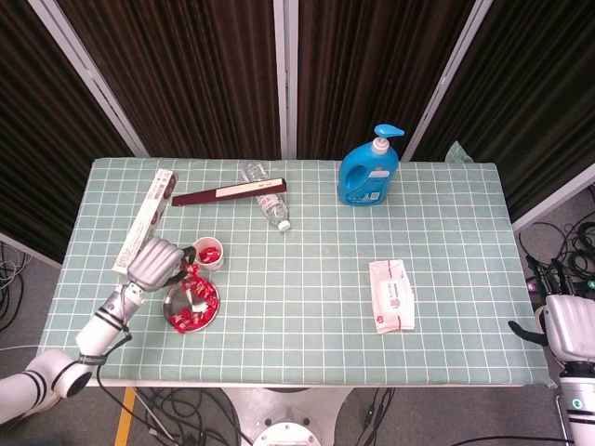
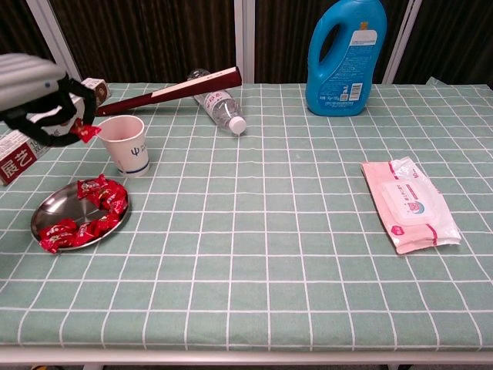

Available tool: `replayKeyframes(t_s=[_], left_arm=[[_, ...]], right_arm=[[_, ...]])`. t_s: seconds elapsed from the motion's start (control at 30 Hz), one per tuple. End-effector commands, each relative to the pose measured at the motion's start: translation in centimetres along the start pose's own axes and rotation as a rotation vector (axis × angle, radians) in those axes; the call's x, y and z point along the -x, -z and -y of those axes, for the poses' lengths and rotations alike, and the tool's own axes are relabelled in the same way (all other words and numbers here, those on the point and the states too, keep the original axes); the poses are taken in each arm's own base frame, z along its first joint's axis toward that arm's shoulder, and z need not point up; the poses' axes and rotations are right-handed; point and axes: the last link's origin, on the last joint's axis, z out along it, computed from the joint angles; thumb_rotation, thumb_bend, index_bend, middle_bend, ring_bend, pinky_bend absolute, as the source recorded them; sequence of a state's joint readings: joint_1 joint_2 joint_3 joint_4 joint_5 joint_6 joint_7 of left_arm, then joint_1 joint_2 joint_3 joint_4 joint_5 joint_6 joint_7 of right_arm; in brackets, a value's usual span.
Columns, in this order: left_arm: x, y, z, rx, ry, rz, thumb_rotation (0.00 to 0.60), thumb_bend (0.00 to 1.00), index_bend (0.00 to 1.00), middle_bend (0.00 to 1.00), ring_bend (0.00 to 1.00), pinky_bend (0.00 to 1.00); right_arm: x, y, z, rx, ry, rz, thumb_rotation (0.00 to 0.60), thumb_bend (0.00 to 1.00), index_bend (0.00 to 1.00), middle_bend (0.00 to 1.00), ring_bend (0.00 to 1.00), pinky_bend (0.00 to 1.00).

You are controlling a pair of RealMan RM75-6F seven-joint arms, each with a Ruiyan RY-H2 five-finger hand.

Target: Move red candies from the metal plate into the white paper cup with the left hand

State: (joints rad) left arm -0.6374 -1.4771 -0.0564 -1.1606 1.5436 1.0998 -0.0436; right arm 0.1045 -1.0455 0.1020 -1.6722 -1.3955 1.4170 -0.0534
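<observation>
- Round shiny metal plate (image 2: 46,216) is sitting near the front-left table edge, carrying crinkly red-wrapped candies (image 2: 104,196) bunched along its near and right side; bare steel is showing on the left.
- Flat pink soft-plastic wipes pack (image 2: 412,204) is lying front-right, well apart from everything else.
- Right hand (image 1: 569,325), boxy grey shell, is hanging off the table's right end; cannot tell how its fingers are set.
- Left hand (image 2: 35,96), ribbed grey back with black fingers, is hovering above the table just left of the white paper cup (image 2: 127,146), pinching one red-wrapped candy (image 2: 85,132) at its fingertips, level with the cup rim.
- The cup is standing upright just behind the plate; head view is showing red candy inside it.
- Long printed cardboard box (image 1: 147,219) is lying along the left edge.
- Clear plastic bottle (image 2: 219,106) is lying on its side under one end of a slim dark-red closed fan (image 2: 169,92).
- Blue plastic pump-top detergent jug (image 1: 369,172) is standing upright at the back.
</observation>
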Motion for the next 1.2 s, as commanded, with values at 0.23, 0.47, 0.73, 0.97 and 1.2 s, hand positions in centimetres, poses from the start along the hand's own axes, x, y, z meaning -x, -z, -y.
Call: replayKeyframes(t_s=[0.23,0.47,0.73,0.97,1.2], left_arm=[[-0.5,-5.1,-1.2,-0.021,-0.034,0.077,0.600,0.40,0.59,0.95,0.95,1.00],[-0.2,-4.8,-1.1,-0.044,-0.042,0.083,0.600,0.36,0.35,0.93,0.95,1.00],[-2.1,-0.3,-0.1,-0.057,-0.008,-0.027,0.600,0.35,0.30,0.93,0.95,1.00],[-0.2,4.0,-0.9,0.004,-0.019,0.019,0.600,0.35,0.44,0.93,0.95,1.00],[3.0,5.0,-3.0,0.096,-0.021,0.134,0.600,0.35,0.44,0.93,0.95,1.00]], right_arm=[[0.0,-0.1,-0.3,0.005,-0.003,0.000,0.600,0.02,0.00,0.18,0.01,0.41],[-0.1,-0.1,-0.4,0.009,-0.005,-0.002,0.600,0.02,0.00,0.18,0.01,0.41],[-0.1,-0.2,-0.3,0.000,-0.005,-0.003,0.600,0.02,0.00,0.18,0.01,0.41],[0.1,-0.4,0.1,-0.014,-0.004,0.004,0.600,0.02,0.00,0.18,0.01,0.41],[0.0,-0.1,0.3,-0.019,-0.002,0.000,0.600,0.02,0.00,0.18,0.01,0.41]])
